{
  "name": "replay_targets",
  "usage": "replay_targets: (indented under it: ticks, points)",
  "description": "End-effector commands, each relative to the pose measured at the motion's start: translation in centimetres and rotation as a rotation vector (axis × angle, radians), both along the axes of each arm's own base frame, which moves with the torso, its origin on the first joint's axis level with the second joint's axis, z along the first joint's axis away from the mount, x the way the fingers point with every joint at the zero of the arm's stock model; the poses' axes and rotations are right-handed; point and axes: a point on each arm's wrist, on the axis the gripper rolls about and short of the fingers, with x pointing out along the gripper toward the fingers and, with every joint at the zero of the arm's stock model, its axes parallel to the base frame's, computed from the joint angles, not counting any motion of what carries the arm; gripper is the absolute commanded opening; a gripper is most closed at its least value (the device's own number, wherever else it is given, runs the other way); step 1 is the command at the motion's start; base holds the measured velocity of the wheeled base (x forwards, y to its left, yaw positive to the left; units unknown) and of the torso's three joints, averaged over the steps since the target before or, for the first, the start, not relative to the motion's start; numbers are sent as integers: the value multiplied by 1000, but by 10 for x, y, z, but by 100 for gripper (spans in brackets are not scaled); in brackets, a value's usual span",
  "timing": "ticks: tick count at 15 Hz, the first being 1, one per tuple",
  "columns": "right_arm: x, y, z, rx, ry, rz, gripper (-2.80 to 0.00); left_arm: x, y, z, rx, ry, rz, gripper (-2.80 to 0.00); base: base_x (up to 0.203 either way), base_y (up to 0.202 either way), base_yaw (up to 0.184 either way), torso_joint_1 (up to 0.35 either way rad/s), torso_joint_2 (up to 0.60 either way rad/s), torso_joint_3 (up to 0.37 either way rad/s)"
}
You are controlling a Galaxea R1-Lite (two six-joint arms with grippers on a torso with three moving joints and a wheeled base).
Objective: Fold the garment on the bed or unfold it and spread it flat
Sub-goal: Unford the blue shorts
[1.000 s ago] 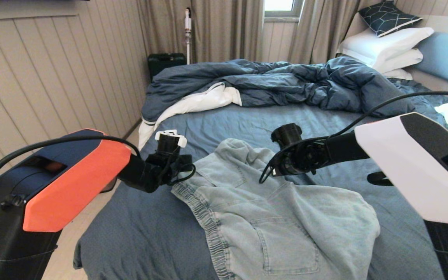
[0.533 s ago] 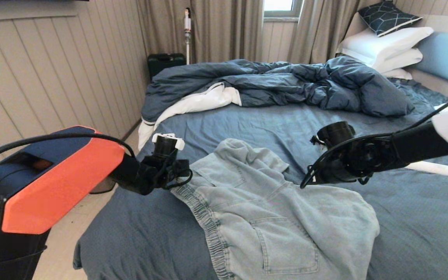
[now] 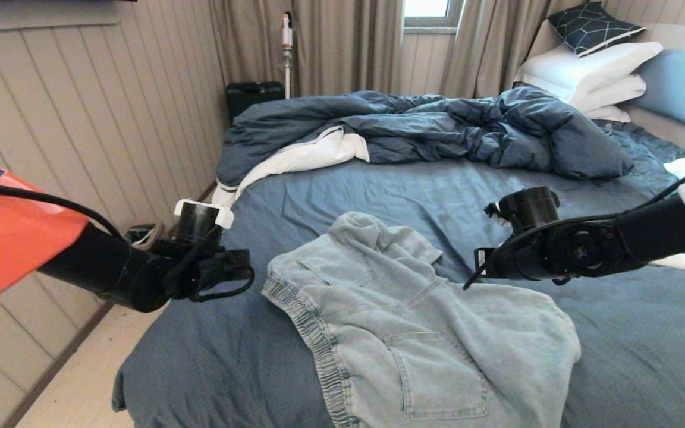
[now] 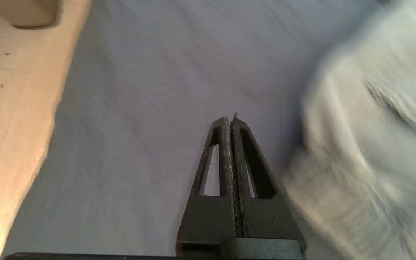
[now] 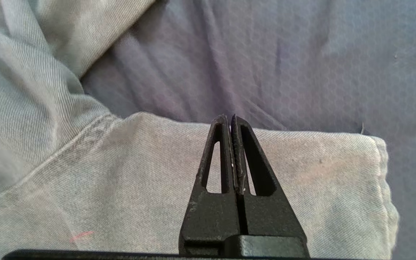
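Hovering clear of the cloth, the left gripper has its fingers pressed together on nothing, over bare slate-blue sheet just beside the waistband; the right gripper is likewise clenched and empty, poised above a leg hem. Between them the denim shorts lie near the foot of the bed, loosely spread and rumpled. The fold is not done, and the far part is still bunched and may want smoothing. Their elastic waistband faces the robot's left, and the long axis runs diagonally from that bunched far end toward the robot.
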Motion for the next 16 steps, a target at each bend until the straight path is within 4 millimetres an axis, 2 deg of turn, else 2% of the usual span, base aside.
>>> replay_targets:
  ticks: [1,5,12,16]
  points:
    - [-1,-4,-2,21,4,-2,-280,-17,0,14,-19,-10,-27,0,0,0,0,0,0,0]
    - [-2,-21,-7,72,24,-1,-280,-21,-5,10,-137,60,-171,0,0,0,0,0,0,0]
    - [-2,-21,-10,91,-20,0,-280,-5,-22,-25,-160,174,-221,0,0,0,0,0,0,0]
    - [-3,-23,-9,92,-27,-4,-280,6,-34,-33,-166,173,-236,0,0,0,0,0,0,0]
